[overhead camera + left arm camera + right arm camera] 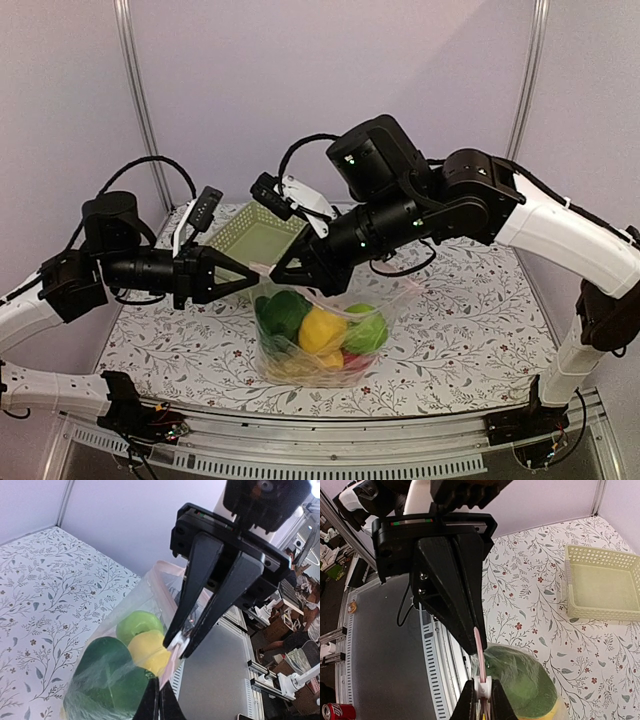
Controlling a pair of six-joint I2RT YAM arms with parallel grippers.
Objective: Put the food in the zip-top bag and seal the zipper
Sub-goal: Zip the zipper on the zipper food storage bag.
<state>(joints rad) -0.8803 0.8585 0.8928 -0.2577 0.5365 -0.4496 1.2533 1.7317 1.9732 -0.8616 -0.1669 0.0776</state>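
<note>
My left fingers (158, 696) pinch the zipper (479, 655) at its left end, right fingers (481, 696) clamp the slider (176, 641) just beside them; the strip runs rightward along the bag (300, 352), which stands full of food (322, 328) on the table (470, 330), so I judge the pull is the right arm's.

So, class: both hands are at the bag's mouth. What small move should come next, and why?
Probably the right hand draws the white slider along the zip strip, away from the left hand, which pinches that strip. The food sits inside the bag already.
</note>
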